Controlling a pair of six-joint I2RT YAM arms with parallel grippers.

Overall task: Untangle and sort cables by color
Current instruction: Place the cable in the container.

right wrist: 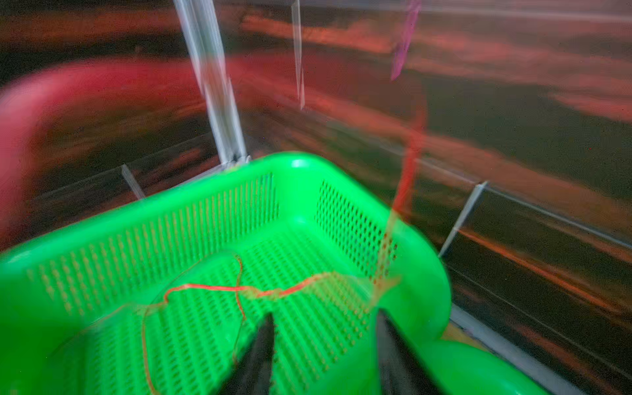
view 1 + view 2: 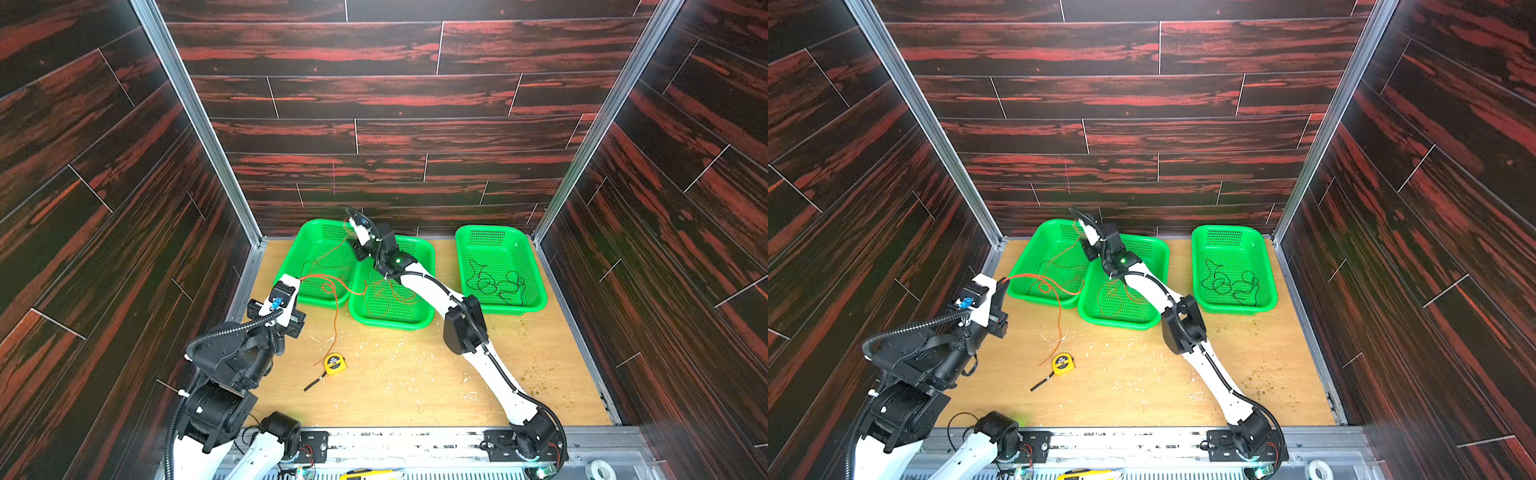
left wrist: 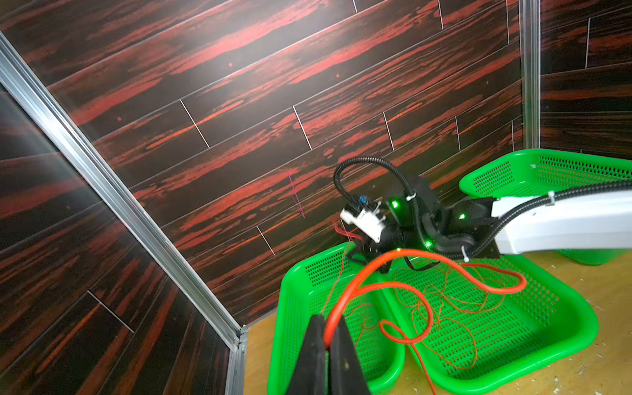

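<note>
My left pincer [image 3: 327, 323] is clamped on the thick orange cable [image 3: 410, 252], held up near the table's left edge. I judge this keeps one end lifted, so its loops can be told from the thin orange wires [image 3: 455, 307] in the middle basket [image 3: 586, 326] at the far edge. My right pincer [image 1: 325, 314] hangs over the corner basket [image 1: 297, 162] at the far left with jaws apart, gripping nothing, probably ready for a strand there. The black cables [image 2: 494, 283] lie in the right basket [image 2: 534, 270] by the far-right corner.

The left wrist view shows my grip plainly. Only the top views show an orange tail running down toward the tape measure [image 2: 333, 363]. The right wrist view is blurred, so I cannot tell whether a strand touches a finger.
</note>
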